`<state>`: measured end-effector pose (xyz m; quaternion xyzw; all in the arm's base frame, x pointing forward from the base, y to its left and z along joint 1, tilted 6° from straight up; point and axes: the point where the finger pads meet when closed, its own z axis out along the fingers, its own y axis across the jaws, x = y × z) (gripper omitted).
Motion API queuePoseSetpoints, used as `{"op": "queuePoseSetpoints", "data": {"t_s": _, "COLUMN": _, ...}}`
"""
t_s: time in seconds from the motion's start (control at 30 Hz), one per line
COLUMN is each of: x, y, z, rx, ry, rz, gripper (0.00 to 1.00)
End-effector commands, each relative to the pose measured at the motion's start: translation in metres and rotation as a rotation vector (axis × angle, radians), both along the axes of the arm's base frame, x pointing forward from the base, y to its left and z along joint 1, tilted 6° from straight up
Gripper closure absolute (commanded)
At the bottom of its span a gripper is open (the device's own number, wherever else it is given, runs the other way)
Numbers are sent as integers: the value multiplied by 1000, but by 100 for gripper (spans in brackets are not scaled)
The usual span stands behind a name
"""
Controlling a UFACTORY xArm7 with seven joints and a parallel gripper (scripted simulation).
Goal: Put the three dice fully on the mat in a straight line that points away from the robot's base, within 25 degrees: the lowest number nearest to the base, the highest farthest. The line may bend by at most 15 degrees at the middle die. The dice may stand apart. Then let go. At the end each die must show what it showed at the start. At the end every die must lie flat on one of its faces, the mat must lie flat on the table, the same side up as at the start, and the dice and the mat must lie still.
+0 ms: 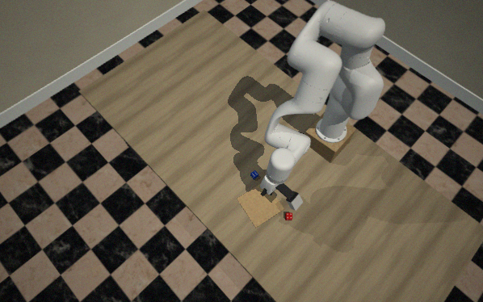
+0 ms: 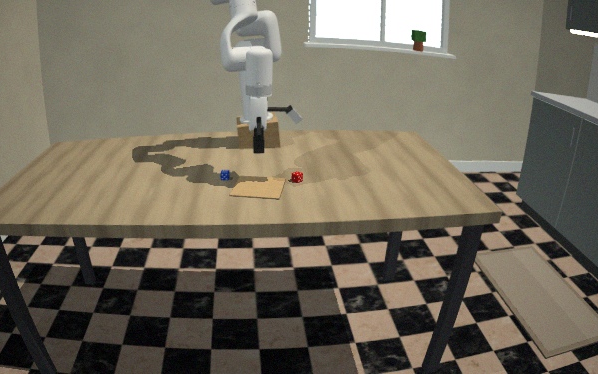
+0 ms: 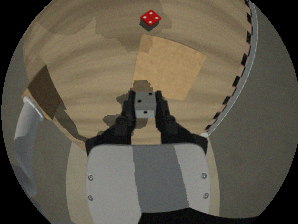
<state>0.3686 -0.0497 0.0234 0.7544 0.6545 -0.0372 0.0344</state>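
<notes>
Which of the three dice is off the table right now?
The small grey die, clamped in the hand above the tan mat. The blue die and red die rest on the wooden table.

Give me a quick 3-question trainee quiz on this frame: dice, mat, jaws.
1. True or false: the red die lies on the mat.
2. What do the jaws of the gripper hold?
   A. a grey die  B. the blue die  C. nothing
3. How many dice rest on the table off the mat?

Key: 1 false, it sits just beside the mat; 2 A; 3 two.
</notes>
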Motion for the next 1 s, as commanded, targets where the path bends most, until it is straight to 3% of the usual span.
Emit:
{"op": "queuePoseSetpoints", "data": {"t_s": 0.0, "x": 0, "y": -3, "z": -6, "rx": -3, "ry": -1, "rz": -4, "gripper": 79}}
{"op": "queuePoseSetpoints", "data": {"t_s": 0.47, "x": 0, "y": -9, "z": -68, "rx": -3, "ry": -1, "rz": -4, "gripper": 79}}
{"op": "queuePoseSetpoints", "data": {"t_s": 0.97, "x": -1, "y": -11, "z": -83, "rx": -3, "ry": -1, "rz": -4, "gripper": 79}}
